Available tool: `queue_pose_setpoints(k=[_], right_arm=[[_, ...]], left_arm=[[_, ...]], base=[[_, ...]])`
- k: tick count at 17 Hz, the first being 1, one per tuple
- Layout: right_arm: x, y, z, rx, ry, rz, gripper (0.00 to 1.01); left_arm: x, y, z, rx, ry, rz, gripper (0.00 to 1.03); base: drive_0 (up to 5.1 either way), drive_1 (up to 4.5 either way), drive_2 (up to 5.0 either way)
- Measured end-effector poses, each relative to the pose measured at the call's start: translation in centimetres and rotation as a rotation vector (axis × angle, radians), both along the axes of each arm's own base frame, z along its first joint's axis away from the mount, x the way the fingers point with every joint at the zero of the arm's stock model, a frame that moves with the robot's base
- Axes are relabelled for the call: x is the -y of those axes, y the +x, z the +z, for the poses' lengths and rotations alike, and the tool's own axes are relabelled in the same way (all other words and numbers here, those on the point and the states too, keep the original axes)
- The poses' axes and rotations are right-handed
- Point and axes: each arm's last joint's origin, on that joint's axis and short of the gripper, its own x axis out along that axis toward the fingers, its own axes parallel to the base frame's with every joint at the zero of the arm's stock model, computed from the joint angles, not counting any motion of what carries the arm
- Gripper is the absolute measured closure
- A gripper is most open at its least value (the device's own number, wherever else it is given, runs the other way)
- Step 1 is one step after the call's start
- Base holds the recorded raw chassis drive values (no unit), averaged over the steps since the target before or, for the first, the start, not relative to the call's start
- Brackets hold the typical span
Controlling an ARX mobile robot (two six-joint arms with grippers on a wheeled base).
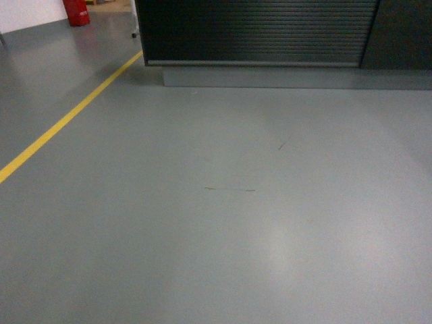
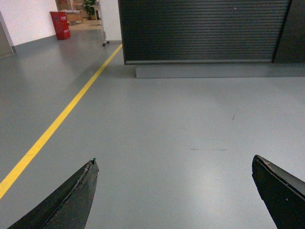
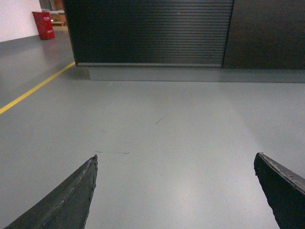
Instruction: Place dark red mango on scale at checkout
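The checkout (image 1: 256, 30) stands ahead across the grey floor: a dark front of horizontal slats on a grey plinth (image 1: 290, 76). It also fills the top of the left wrist view as the checkout (image 2: 205, 28) and of the right wrist view as the checkout (image 3: 147, 31). Its top is out of view, and so are the scale and the dark red mango. My left gripper (image 2: 174, 162) is open over bare floor with nothing between its fingers. My right gripper (image 3: 175, 157) is open too, empty. Neither gripper shows in the head view.
A yellow floor line (image 1: 64, 121) runs diagonally on the left towards the checkout's left corner. A red bin (image 1: 77, 11) stands far back left by a white wall. A dark plain panel (image 1: 401, 34) adjoins the slats on the right. Faint scuff marks (image 1: 229, 189) cross the floor.
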Motion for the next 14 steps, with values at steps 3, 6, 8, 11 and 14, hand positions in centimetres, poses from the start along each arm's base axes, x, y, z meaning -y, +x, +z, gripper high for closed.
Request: queue_pose_setpoints(k=[3,6,8,11,14], right_arm=[[0.0,0.0,0.0,0.0,0.0,0.0,0.03],[0.0,0.0,0.0,0.0,0.0,0.0,0.03],[0.0,0.0,0.0,0.0,0.0,0.0,0.03],[0.0,0.0,0.0,0.0,0.0,0.0,0.03],[0.0,0.0,0.0,0.0,0.0,0.0,0.03]], left_arm=[[0.0,0.0,0.0,0.0,0.0,0.0,0.05],[0.0,0.0,0.0,0.0,0.0,0.0,0.05],[0.0,0.0,0.0,0.0,0.0,0.0,0.05],[0.0,0.0,0.0,0.0,0.0,0.0,0.05],[0.0,0.0,0.0,0.0,0.0,0.0,0.05]], base=[[0.0,0.0,0.0],[0.0,0.0,0.0],[0.0,0.0,0.0],[0.0,0.0,0.0],[0.0,0.0,0.0]])
